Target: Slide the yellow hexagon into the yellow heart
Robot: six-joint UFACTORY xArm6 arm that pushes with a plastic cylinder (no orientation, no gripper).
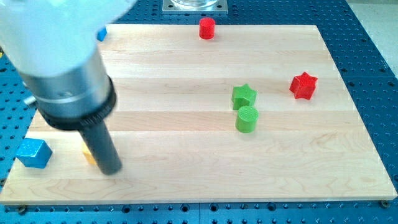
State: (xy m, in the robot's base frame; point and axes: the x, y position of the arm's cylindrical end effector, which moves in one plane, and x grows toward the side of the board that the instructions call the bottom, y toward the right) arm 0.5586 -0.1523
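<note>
My dark rod comes down at the view's lower left, and my tip (pixel 111 170) rests on the wooden board (pixel 186 180). A small yellow piece (pixel 89 156) peeks out just left of the rod, touching or nearly touching it. Most of it is hidden behind the rod, so I cannot tell whether it is the hexagon or the heart. No other yellow block shows; the arm's large body covers the board's upper left.
A blue cube (pixel 33 153) sits at the board's left edge. Another blue bit (pixel 101 33) shows by the arm near the top. A red cylinder (pixel 207 28) is at top centre, a red star (pixel 303 86) at right, and a green star (pixel 244 96) touches a green cylinder (pixel 247 119).
</note>
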